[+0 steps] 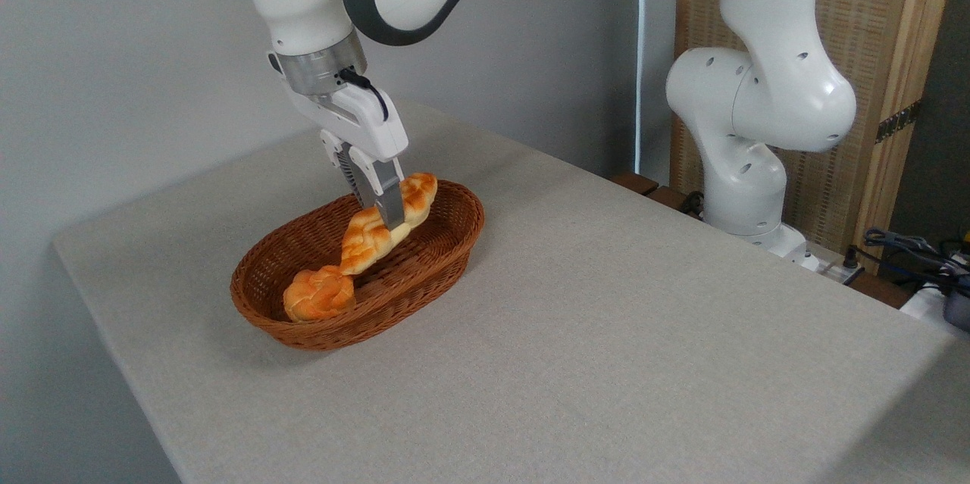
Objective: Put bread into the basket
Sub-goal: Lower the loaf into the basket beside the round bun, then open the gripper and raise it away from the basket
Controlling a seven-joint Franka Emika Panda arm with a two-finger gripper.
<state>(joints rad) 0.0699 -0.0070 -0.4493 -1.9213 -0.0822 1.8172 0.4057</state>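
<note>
Gripper point(385, 217) pinching the braided bread point(373, 230) at mid-length, tilted inside the wicker basket point(424, 272); its lower tip touches a round knotted bun point(318, 295) at the basket's near end. Cables point(909, 253) lie far right.

Bright, even, sharp lighting; soft shadow beneath the basket point(364, 295).

Golden braided bread point(379, 230), reddish-brown woven basket point(447, 242), orange bun point(318, 295).
</note>
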